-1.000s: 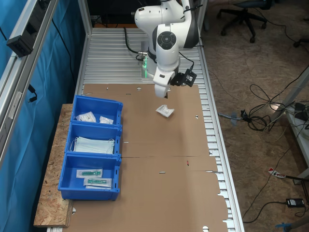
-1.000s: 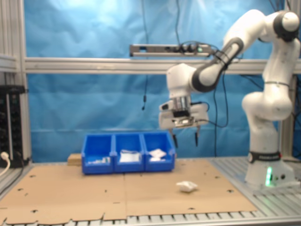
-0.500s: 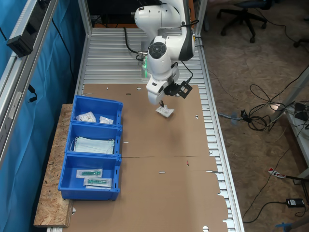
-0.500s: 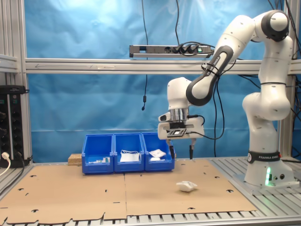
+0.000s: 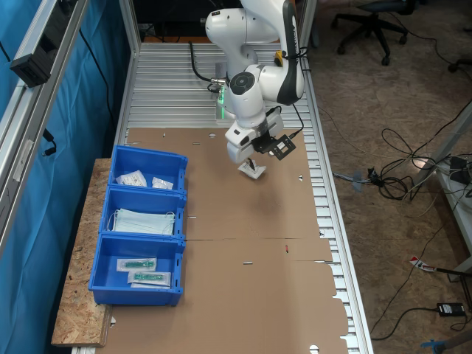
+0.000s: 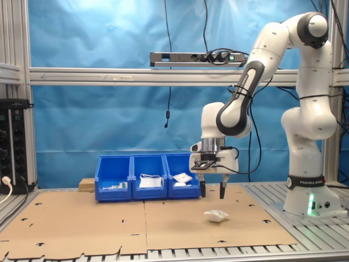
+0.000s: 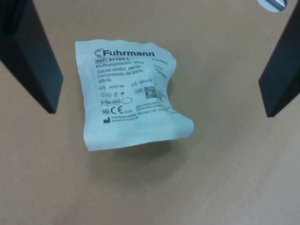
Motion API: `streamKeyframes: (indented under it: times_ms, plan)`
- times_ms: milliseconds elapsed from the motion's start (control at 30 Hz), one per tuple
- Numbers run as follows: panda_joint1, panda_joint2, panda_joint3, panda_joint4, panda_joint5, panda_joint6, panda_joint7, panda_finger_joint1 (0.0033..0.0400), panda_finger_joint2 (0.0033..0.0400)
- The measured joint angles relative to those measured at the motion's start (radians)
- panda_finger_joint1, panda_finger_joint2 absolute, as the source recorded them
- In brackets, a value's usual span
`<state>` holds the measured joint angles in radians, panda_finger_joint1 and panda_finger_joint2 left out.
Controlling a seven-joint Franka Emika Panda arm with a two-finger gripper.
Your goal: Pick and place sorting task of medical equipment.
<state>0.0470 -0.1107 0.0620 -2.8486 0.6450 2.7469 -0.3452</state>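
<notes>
The medical equipment is a small crinkled white packet [image 7: 131, 96] with print, lying flat on the brown cardboard. In the first exterior view the packet [image 5: 255, 172] peeks out just under the arm's hand. My gripper [image 7: 159, 110] is open, with one dark finger [image 7: 33, 56] on each side of the packet and clear gaps between them. In the second exterior view the gripper [image 6: 211, 191] hangs a little above the packet [image 6: 217, 216], not touching it. The gripper [image 5: 249, 159] points straight down.
Three joined blue bins [image 5: 118, 221] stand at the cardboard's edge, at the first exterior view's left. One holds small white packets [image 5: 133, 178], one light-blue face masks [image 5: 144, 220], one clear sleeves with green items [image 5: 139, 264]. The bins [image 6: 148, 188] stand behind the gripper in the second exterior view.
The arm has come down from high above the cardboard and the open gripper has moved over the packet. The packet has not moved.
</notes>
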Motion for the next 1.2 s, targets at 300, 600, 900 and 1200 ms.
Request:
streamKeyframes:
  times_ms: [300, 600, 900, 1200]
  plan:
    - [0.0, 0.075, 0.031, -0.012, 0.136, 0.117, 0.0, 0.04, 0.04]
    - [0.0, 0.139, 0.041, -0.044, 0.209, 0.201, 0.0, 0.04, 0.04]
    - [0.0, 0.159, 0.043, -0.052, 0.238, 0.24, 0.0, 0.04, 0.04]
    - [0.0, 0.163, 0.047, -0.052, 0.252, 0.264, 0.0, 0.04, 0.04]
